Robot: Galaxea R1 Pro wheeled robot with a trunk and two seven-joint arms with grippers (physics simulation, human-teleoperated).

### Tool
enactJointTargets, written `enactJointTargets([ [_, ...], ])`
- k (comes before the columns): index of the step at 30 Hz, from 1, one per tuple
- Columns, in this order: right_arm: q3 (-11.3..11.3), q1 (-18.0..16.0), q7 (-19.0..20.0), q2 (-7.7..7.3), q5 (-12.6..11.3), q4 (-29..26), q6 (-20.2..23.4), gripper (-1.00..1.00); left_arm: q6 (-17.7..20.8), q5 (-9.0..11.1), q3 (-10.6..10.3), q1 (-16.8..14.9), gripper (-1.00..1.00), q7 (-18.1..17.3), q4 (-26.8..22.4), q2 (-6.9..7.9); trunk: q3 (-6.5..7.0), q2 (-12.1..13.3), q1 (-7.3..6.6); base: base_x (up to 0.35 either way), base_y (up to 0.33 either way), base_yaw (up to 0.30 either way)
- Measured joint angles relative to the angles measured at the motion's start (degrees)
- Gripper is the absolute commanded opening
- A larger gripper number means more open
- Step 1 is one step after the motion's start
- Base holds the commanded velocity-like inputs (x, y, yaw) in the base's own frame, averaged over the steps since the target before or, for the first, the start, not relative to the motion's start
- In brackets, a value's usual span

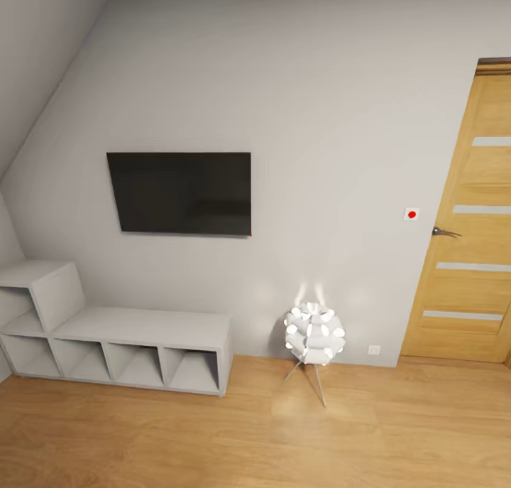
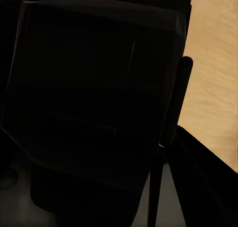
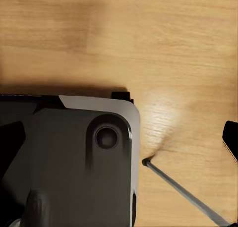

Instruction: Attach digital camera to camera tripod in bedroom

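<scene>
A television (image 1: 179, 193) hangs on the far wall (image 1: 319, 118), above a low cube shelf (image 1: 142, 346) that stands on the floor (image 1: 284, 438) against that wall. The shelf's left end rises a step higher than the rest, and open compartments run along its front. To the right of the shelf, near the wall, a floor lamp (image 1: 314, 335) stands on thin splayed legs. Further right a door (image 1: 472, 225) sits in the same wall — its handle (image 1: 445, 231) on its left edge. Between lamp and door, a small switch (image 1: 411, 214) is fixed to the wall beside the handle, and an outlet (image 1: 374, 349) sits low down, just above the floor.
</scene>
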Motion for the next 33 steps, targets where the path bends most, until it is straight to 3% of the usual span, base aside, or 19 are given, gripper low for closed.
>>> enactJointTargets([
  [10,0.0,0.0,-0.02,0.01,-0.04,0.0,-0.24,1.0,0.0,0.0,0.0,0.0,-1.0,0.0,0.0,0.0,0.0,0.0,0.0,0.322,0.0,-0.016],
  [19,-0.07,0.01,-0.03,0.01,-0.08,0.0,-0.25,1.0,0.0,-0.01,0.0,-0.01,-1.0,-0.01,0.02,-0.07,0.0,0.0,0.01,0.286,0.0,-0.23],
  [33,-0.05,0.01,-0.05,-0.02,-0.08,0.0,-0.2,1.0,0.0,-0.01,0.0,-0.02,-1.0,0.0,0.02,-0.08,0.0,0.01,0.03,0.035,0.0,-0.285],
])
